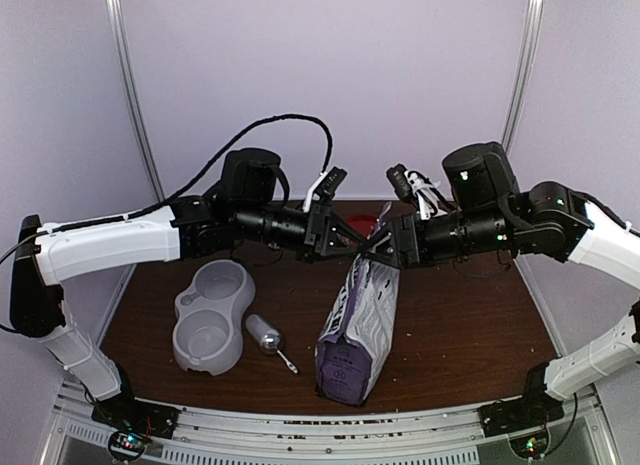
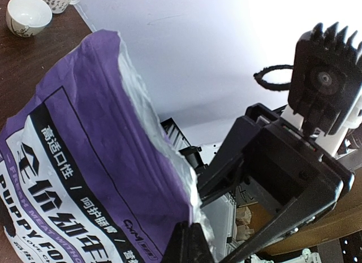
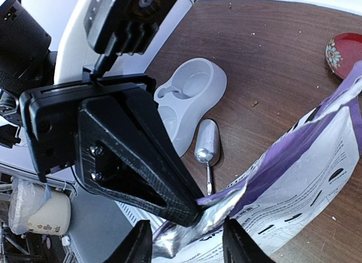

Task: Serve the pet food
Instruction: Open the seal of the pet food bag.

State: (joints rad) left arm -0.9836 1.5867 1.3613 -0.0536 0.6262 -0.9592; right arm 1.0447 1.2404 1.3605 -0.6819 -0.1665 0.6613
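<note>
The purple printed bag stands upright at the table's middle, its torn top open. No kibble shows; it is hidden inside the bag. My left gripper is shut on the bag's top edge, which its own view shows pinched between the fingers. My right gripper is open at the same top edge from the right. In the right wrist view its fingers stand wide apart around the bag's silver lining, with the left gripper clamped there. The grey double bowl sits left of the bag, empty.
A metal scoop lies between the bowl and the bag, also visible in the right wrist view. A red plate sits at the back behind the grippers. A white cup stands on the table in the left wrist view.
</note>
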